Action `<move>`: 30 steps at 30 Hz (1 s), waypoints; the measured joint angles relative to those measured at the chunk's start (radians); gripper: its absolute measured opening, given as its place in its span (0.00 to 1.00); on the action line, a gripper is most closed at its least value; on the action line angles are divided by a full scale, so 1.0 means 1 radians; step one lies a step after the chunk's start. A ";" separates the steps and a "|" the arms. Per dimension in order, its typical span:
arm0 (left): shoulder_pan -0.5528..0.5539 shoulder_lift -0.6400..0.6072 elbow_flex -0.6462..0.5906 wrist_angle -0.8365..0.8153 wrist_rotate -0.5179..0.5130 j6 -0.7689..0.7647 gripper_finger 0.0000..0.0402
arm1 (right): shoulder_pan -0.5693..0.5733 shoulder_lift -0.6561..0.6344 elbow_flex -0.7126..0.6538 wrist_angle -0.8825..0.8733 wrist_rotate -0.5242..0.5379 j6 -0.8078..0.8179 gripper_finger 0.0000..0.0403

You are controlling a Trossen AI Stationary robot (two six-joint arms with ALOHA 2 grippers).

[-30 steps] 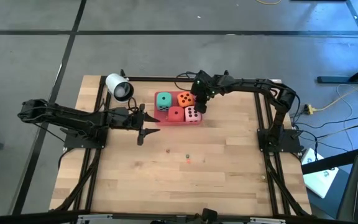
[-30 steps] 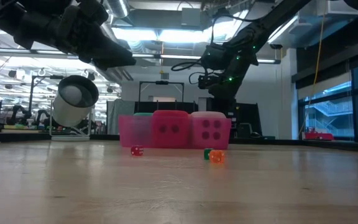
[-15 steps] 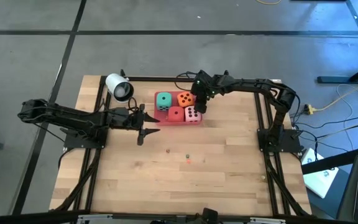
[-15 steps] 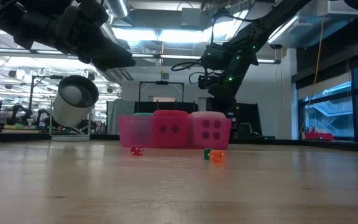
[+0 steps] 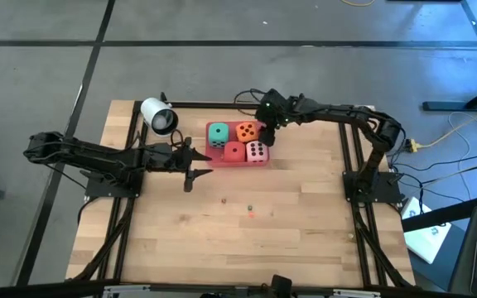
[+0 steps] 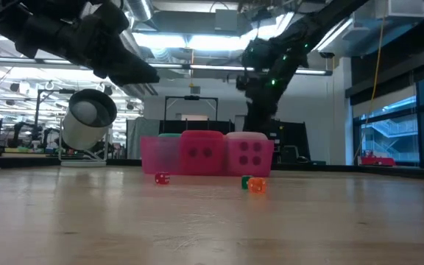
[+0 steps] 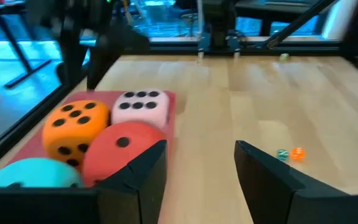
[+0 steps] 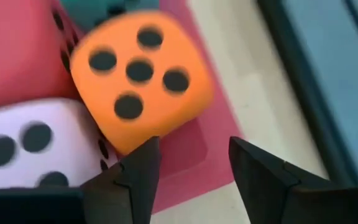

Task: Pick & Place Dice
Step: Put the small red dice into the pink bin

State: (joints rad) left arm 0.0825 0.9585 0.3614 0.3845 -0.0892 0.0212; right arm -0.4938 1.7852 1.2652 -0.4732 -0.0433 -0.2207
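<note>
Four dice sit together on a flat pink tray [image 5: 213, 156]: teal-green [image 5: 218, 132], orange [image 5: 246, 131], red [image 5: 234, 151] and pale pink [image 5: 257, 151]. My right gripper [image 5: 266, 127] hovers open over the tray's far right corner, and its wrist view looks down on the orange die [image 8: 138, 74] and the pale pink die [image 8: 30, 143]. My left gripper [image 5: 198, 168] waits open just left of the tray, facing the red die [image 7: 120, 146] and the orange die [image 7: 73, 127]. Neither gripper touches anything.
A white cylinder [image 5: 158, 116] lies by the far left corner of the table. Tiny coloured dice [image 5: 250, 207] [image 6: 255, 185] are scattered on the wood nearer than the tray. The near half of the table [image 5: 247, 248] is bare wood.
My right gripper has risen and drawn back toward the table's far edge, away from the pale pink die. The dice and the tray have stayed where they were.
</note>
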 joint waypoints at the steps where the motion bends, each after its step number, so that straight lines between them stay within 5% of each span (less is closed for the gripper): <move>1: 0.000 0.000 0.000 -0.005 -0.016 0.001 0.45 | 0.000 -0.019 0.000 0.009 -0.001 0.004 0.47; 15: 0.000 0.000 0.000 -0.050 -0.138 0.001 0.45 | 0.137 -0.352 -0.018 0.197 -0.107 0.136 0.43; 30: -0.002 0.000 0.000 0.120 0.015 -0.051 0.45 | 0.399 -0.640 -0.629 0.909 -0.077 0.378 0.43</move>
State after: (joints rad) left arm 0.0804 0.9581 0.3618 0.5041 -0.0744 -0.0303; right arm -0.0947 1.1448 0.6359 0.4353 -0.1204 0.1577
